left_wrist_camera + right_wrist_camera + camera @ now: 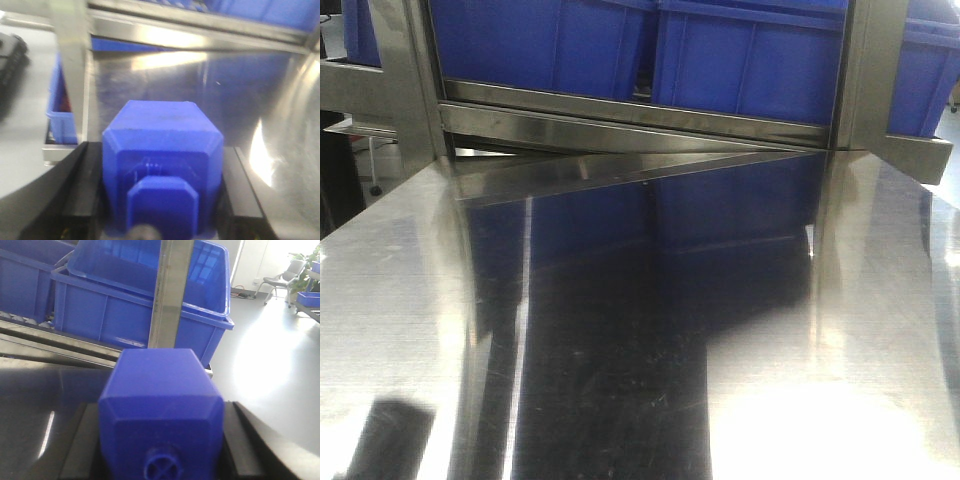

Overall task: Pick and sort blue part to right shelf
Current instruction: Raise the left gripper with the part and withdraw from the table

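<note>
Collision is the main hazard: my right claw (161, 415) pinches a blue part (160, 380) squarely facing the shelf upright (172, 290), so a straight advance would likely strike it. My left claw (160, 167) pinches a second blue part (162, 125) above the table (285, 150).

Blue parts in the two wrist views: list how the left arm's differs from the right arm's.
The left blue part, in the left gripper, shows a raised chamfered boss on its near face; the right blue part, in the right gripper, shows a small round cross-marked socket. The left blue part has the steel table behind it; the right blue part faces a blue bin. Both are blue chamfered blocks clamped between black fingers.
</note>
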